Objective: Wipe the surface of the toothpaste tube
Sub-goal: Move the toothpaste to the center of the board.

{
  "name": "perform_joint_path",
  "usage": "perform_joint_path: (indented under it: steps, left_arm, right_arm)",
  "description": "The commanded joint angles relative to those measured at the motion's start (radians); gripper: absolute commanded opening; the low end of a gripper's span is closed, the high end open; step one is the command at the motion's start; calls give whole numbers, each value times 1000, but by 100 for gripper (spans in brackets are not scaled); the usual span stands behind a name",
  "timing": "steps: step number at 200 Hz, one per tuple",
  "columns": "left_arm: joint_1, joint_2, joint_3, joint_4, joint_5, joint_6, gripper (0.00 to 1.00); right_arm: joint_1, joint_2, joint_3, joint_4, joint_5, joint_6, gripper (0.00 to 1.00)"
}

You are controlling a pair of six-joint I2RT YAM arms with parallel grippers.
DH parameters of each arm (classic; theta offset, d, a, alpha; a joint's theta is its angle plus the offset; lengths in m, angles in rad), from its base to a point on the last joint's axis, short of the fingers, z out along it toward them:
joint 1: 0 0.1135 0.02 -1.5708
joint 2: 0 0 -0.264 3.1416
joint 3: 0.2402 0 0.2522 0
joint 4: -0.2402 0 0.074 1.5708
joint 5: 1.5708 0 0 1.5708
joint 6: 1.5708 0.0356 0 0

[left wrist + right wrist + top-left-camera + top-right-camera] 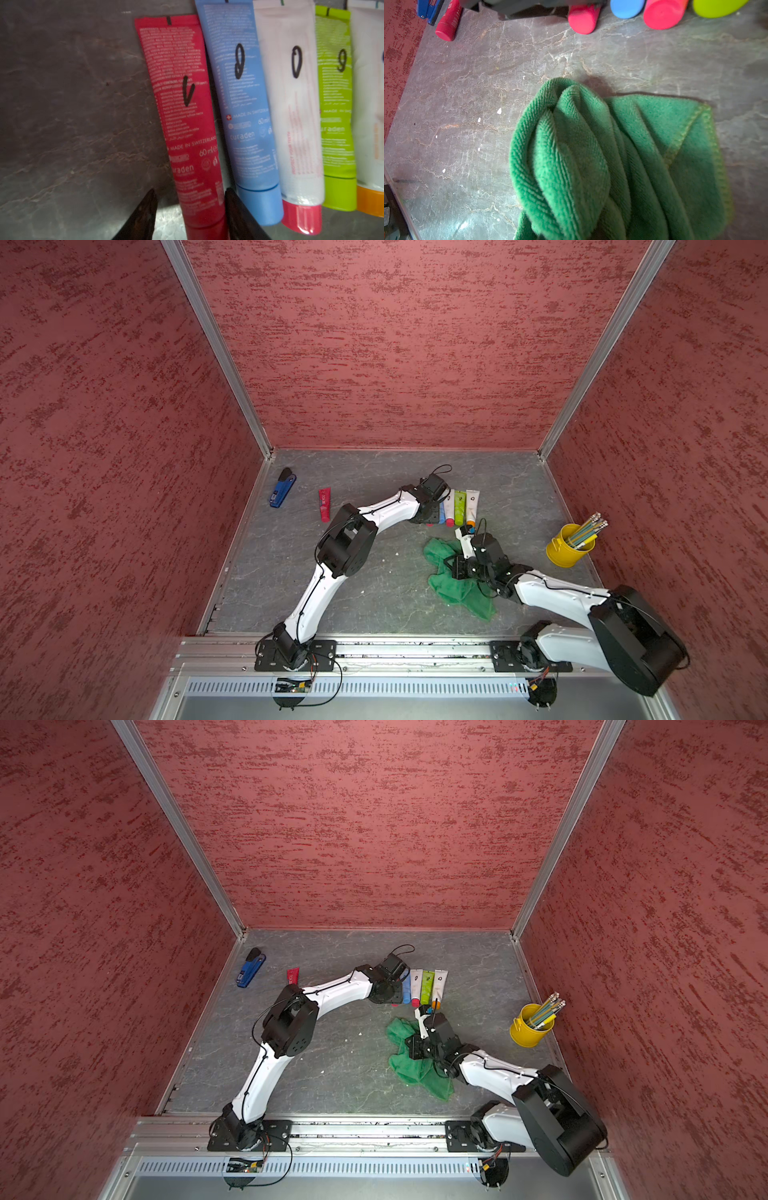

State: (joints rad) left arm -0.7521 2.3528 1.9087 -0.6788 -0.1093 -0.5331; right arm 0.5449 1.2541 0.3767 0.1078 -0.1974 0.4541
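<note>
1. The red tube (187,124) is lying in a row of tubes near the far edge of the worktop (374,580). It is at the end of the row toward the left edge, pressing close against the blue tube (243,104).
2. One finger of the left gripper (191,190) is sitting in the narrow gap between the red tube and the blue tube. A squeeze from here is likely to shove the blue tube and upset the row.
3. The fingers (143,214) are flanking the red tube close to its cap end. A lift from there is risking the long flat end drooping or swinging, and the glossy skin slipping free.
4. Both arms are working near each other by the caps, so carrying the cloth (591,155) across is risking a knock between the grippers.
5. Part of the cloth is trailing on the worktop, and a quick move could be dragging it into the caps.
6. The left fingers are standing partly apart, straddling the red tube. One is touching its side, while the other is leaving a strip of worktop showing, so nothing is being gripped yet.
7. The right gripper (454,568) is clenched, though the cloth is hiding its fingers. The folds are gathering up into it, so I judge it to be pinching the cloth.
</note>
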Motion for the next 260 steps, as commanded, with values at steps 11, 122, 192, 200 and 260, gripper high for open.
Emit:
perform_joint_path:
  steps: [11, 122, 192, 200, 260]
  left_arm:
    - [0, 7, 2, -74, -11, 40, 36]
    - [-69, -588, -696, 30, -25, 189, 8]
    - [-362, -707, -881, 105, -45, 252, 7]
    - [-375, -694, -891, 128, -22, 263, 8]
    - [-396, -646, -947, 188, -16, 265, 43]
  right_arm:
    - [-5, -12, -9, 26, -1, -15, 0]
    - [-9, -122, -35, -5, 53, 0, 0]
    - [-20, -196, 75, -84, 79, 1, 0]
    - [-20, -165, 87, -80, 75, -3, 0]
    - [-19, -81, 58, -33, 78, 12, 0]
